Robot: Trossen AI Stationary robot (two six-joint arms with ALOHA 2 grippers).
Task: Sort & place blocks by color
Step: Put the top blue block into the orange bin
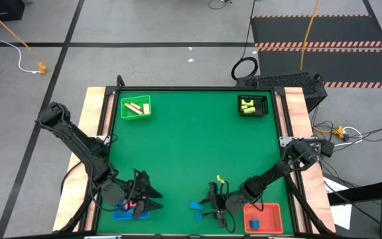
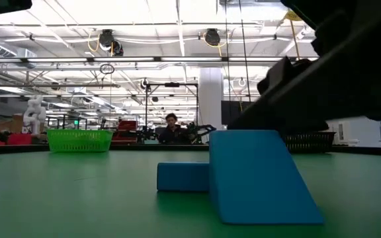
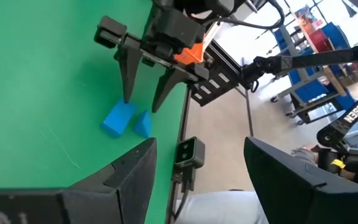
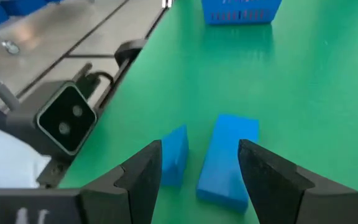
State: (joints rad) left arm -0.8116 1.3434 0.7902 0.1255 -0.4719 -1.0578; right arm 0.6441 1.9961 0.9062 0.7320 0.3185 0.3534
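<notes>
Two blue blocks, a wedge and a short bar, lie side by side on the green table near its near edge. My right gripper is open and hangs just above them with its fingers pointing more sideways than down, touching neither. The low view shows the wedge in front of the bar. My left gripper is open and empty over the blue tray at the near left. A small yellow tag is on the right gripper.
A green tray with tan blocks sits at the far left. A black tray with yellow blocks sits at the far right. A red tray at the near right holds a blue piece. The middle of the table is bare green mat.
</notes>
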